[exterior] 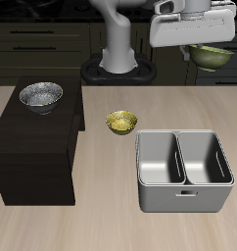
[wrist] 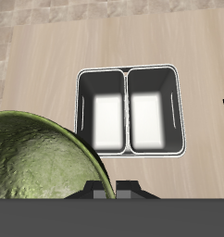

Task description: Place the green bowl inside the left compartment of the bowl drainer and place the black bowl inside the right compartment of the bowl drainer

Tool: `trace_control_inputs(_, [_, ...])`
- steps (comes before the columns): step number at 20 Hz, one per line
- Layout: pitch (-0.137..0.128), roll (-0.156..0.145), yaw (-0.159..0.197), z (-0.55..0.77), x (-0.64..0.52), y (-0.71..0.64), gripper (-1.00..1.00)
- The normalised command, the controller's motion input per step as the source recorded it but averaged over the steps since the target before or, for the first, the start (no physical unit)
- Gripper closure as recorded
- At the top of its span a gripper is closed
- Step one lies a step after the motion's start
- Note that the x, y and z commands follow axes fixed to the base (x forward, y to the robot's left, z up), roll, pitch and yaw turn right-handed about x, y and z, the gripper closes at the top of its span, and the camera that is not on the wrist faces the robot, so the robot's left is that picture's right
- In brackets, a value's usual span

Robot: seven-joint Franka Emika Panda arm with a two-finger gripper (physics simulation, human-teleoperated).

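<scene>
High above the table's back edge, my gripper point(exterior: 201, 46) is shut on the rim of the green bowl point(exterior: 212, 57), which hangs tilted under it. In the wrist view the green bowl point(wrist: 38, 168) fills the space beside my fingertips point(wrist: 97, 193). The bowl drainer point(exterior: 184, 197) stands near the table's front edge, below and forward of the gripper, and both of its wells are empty. From the wrist camera the bowl drainer point(wrist: 128, 106) lies far beneath. The black bowl point(exterior: 40, 95) rests on top of the dark cabinet, far from the gripper.
A big dark-brown wooden cabinet point(exterior: 32, 147) stands on the table on the side opposite the drainer. A small yellow-gold bowl point(exterior: 120, 122) sits on the table between the cabinet and the drainer. The robot's base point(exterior: 118, 61) is at the back.
</scene>
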Motion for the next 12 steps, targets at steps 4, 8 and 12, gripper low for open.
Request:
trace_control_inputs(4, [0.015,0.005,-0.005,-0.01,0.11,0.02,1.0])
trace_control_inputs(8, [0.042,0.008,-0.016,-0.12,0.25,0.03,1.0])
trace_control_inputs(12, [0.027,-0.019,-0.021,-0.07,0.22,-0.12,1.0])
